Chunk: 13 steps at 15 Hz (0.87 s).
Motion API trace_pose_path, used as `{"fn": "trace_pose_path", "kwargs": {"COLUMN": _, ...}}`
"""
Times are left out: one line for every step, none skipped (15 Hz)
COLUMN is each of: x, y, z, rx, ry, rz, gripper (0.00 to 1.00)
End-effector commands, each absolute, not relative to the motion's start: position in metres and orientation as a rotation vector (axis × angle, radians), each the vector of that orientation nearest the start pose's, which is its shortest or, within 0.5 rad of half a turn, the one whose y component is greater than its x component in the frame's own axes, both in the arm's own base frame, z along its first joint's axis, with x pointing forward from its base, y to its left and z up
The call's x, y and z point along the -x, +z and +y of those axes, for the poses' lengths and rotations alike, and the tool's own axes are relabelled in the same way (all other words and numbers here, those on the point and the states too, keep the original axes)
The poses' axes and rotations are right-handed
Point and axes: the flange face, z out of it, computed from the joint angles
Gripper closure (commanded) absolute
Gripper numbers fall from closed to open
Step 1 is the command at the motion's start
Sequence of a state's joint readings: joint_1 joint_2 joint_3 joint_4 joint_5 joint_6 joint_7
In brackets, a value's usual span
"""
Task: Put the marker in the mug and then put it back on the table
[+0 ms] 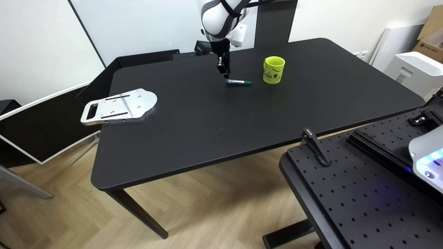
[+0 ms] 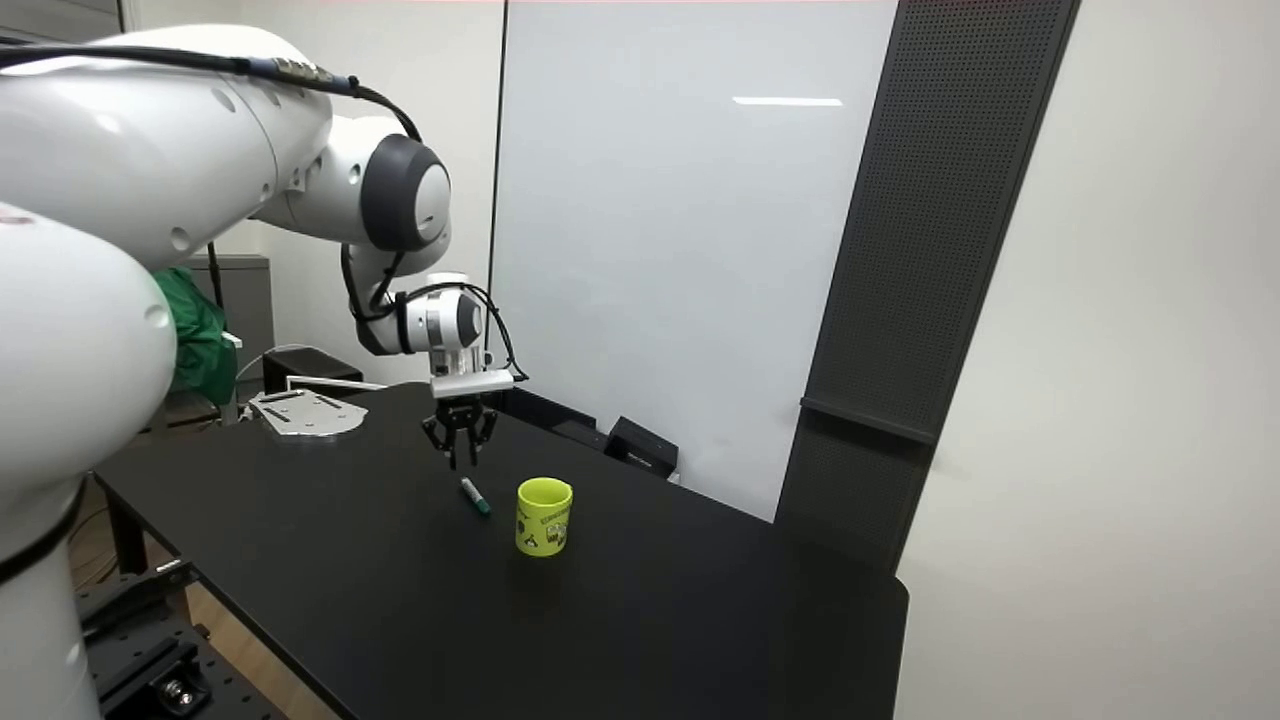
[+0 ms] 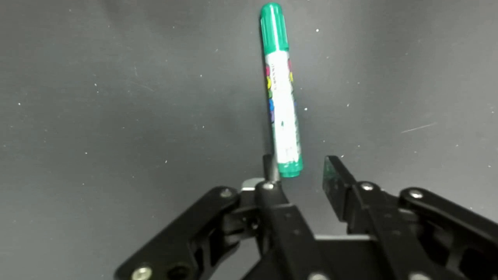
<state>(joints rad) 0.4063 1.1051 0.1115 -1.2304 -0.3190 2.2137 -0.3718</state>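
Jaws parted on a slim gap and gripping nothing, a tool points down over the blunt end of a green marker lying flat on the black tabletop. In the wrist view the cap points to 12 o'clock; one jaw sits close beside the blunt end at 9 o'clock, the other farther off at 3, an alignment that would suit a pinch across it. There is no contact. In an exterior view the mug stands upright at the marker's 3 o'clock, mouth up and near, probably so the drop-in needs only a short carry. With the marker outside the mug, the task may be at its start or its end.
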Motion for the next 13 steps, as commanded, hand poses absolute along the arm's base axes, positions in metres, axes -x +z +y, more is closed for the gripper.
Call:
{"fn": "trace_pose_path", "kwargs": {"x": -0.647, "y": 0.079, "z": 0.332, "rx": 2.854, "ry": 0.135, "rz": -1.582, "gripper": 0.33}}
{"fn": "trace_pose_path", "kwargs": {"x": -0.647, "y": 0.078, "z": 0.333, "rx": 2.856, "ry": 0.135, "rz": -1.579, "gripper": 0.25}}
{"fn": "trace_pose_path", "kwargs": {"x": -0.648, "y": 0.079, "z": 0.332, "rx": 2.862, "ry": 0.129, "rz": -1.571, "gripper": 0.19}}
{"fn": "trace_pose_path", "kwargs": {"x": -0.649, "y": 0.081, "z": 0.331, "rx": 2.868, "ry": 0.122, "rz": -1.558, "gripper": 0.11}}
{"fn": "trace_pose_path", "kwargs": {"x": -0.65, "y": 0.085, "z": 0.33, "rx": 2.884, "ry": 0.095, "rz": -1.528, "gripper": 0.05}}
{"fn": "trace_pose_path", "kwargs": {"x": -0.652, "y": 0.087, "z": 0.329, "rx": 2.906, "ry": 0.066, "rz": -1.491, "gripper": 0.01}}
{"fn": "trace_pose_path", "kwargs": {"x": -0.654, "y": 0.089, "z": 0.328, "rx": 2.92, "ry": 0.043, "rz": -1.454, "gripper": 0.0}}
{"fn": "trace_pose_path", "kwargs": {"x": -0.656, "y": 0.091, "z": 0.326, "rx": 2.932, "ry": 0.021, "rz": -1.409, "gripper": 0.0}}
{"fn": "trace_pose_path", "kwargs": {"x": -0.658, "y": 0.093, "z": 0.324, "rx": 2.95, "ry": 0.002, "rz": -1.372, "gripper": 0.0}}
{"fn": "trace_pose_path", "kwargs": {"x": -0.657, "y": 0.083, "z": 0.331, "rx": 2.906, "ry": 0.033, "rz": -1.476, "gripper": 0.0}}
{"fn": "trace_pose_path", "kwargs": {"x": -0.658, "y": 0.083, "z": 0.33, "rx": 2.909, "ry": 0.028, "rz": -1.472, "gripper": 0.0}}
{"fn": "trace_pose_path", "kwargs": {"x": -0.658, "y": 0.082, "z": 0.33, "rx": 2.908, "ry": 0.03, "rz": -1.476, "gripper": 0.0}}
{"fn": "trace_pose_path", "kwargs": {"x": -0.657, "y": 0.081, "z": 0.331, "rx": 2.906, "ry": 0.032, "rz": -1.478, "gripper": 0.0}}
